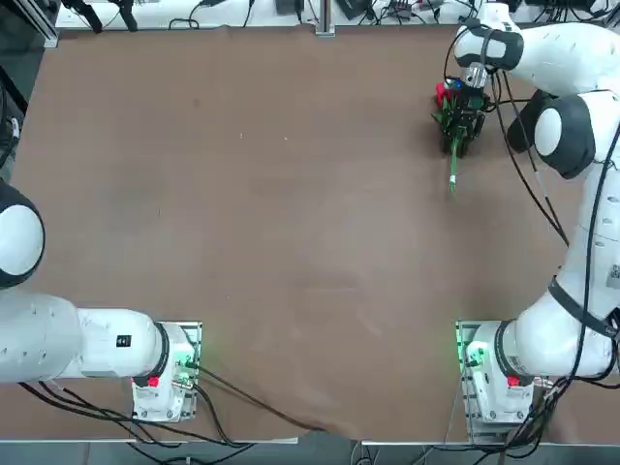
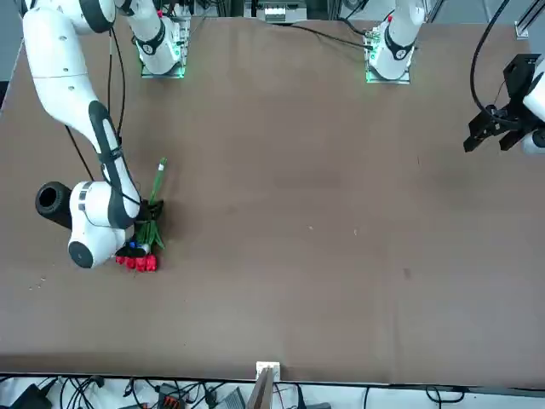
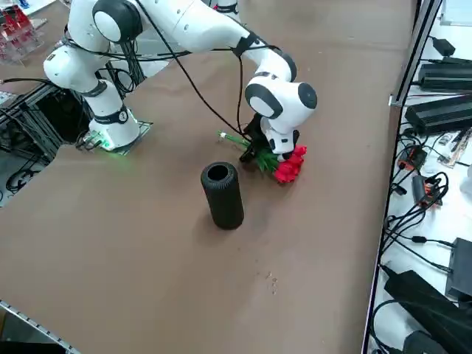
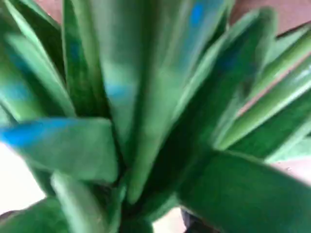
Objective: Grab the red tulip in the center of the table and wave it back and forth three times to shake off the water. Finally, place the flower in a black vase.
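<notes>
The red tulip (image 3: 289,165) lies on the table (image 1: 291,242) at its far right part, red blooms (image 1: 443,94) pointing away from the arms' bases and the thin stem (image 1: 452,174) pointing back toward them. My right gripper (image 3: 269,151) is lowered at a tilt onto its green leaves (image 2: 150,228). The wrist view is filled with those leaves (image 4: 146,121) at very close range. The black vase (image 3: 222,195) stands upright on the table just beside the flower, mouth up; the front view shows the black vase (image 2: 51,203) on the outer side of my arm.
The table's far edge (image 1: 320,29) and right edge carry cables and black boxes (image 3: 442,110) just off the surface. The parked left arm (image 1: 58,339) sits at the near left.
</notes>
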You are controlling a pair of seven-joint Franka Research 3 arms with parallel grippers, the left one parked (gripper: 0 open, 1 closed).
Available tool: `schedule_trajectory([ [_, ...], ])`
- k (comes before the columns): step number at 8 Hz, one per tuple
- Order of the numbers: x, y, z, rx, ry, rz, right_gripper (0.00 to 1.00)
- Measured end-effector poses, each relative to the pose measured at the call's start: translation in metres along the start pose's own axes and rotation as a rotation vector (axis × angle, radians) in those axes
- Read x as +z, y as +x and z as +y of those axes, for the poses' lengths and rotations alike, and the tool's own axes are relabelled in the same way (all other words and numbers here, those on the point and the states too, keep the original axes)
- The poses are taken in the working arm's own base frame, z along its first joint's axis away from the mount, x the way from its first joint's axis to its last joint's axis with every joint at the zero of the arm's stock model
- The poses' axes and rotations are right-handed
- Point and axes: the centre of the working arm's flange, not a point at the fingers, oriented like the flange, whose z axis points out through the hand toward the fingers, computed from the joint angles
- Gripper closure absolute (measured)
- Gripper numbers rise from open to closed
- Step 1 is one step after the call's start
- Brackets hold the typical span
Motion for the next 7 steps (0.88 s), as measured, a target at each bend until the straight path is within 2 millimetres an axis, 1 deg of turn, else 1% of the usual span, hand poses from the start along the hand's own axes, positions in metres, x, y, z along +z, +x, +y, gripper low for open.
schedule_trajectory([
  [1,-0.0004,0.0,-0.0001,0.0,0.0,0.001,0.03],
  [6,-0.001,0.0001,0.0019,0.0,-0.01,0.002,0.04],
  [7,-0.0011,0.0001,0.0019,0.0,-0.01,0.002,0.21],
])
